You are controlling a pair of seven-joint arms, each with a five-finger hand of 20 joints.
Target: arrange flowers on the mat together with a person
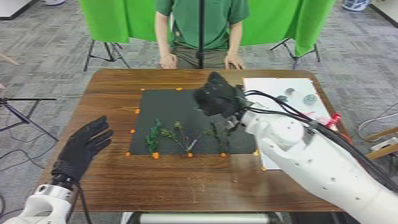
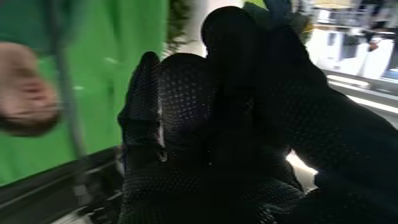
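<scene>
Placement of a further flower is the likely step in hand. In the right wrist view, your right hand (image 1: 216, 97) appears to pinch a leafy flower piece (image 2: 278, 7) between thumb and fingertips. It is above the right part of the dark mat (image 1: 164, 105). Three stems (image 1: 185, 137) lie side by side along the mat's lower half. Next, select a bare spot, lower the piece and release. Caution: loose cables (image 1: 277, 103) could snag the small heads (image 1: 310, 99) on the white sheet (image 1: 256, 89), upper right. Your left hand (image 1: 82, 146), spread, is at left over the counter (image 1: 133, 187).
</scene>
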